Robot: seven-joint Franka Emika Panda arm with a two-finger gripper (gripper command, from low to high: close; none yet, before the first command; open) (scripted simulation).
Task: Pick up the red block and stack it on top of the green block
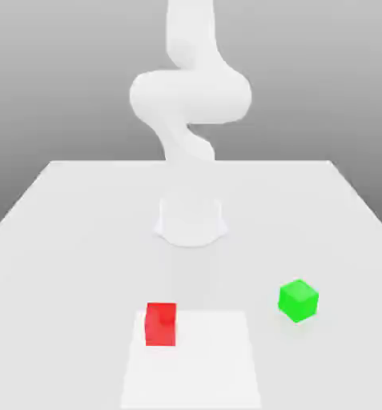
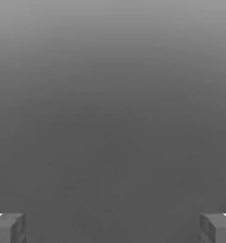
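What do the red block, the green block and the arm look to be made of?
Red block: perhaps smooth plastic, flat even red.
Green block: likely the same, uniform bright green.
Arm: smooth white rounded casing, maybe plastic or painted metal; the look can't settle which.

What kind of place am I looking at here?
Probably a computer-simulated robot test scene: a plain white robot arm stands on a bare pale surface, with a red block and a green block before it.
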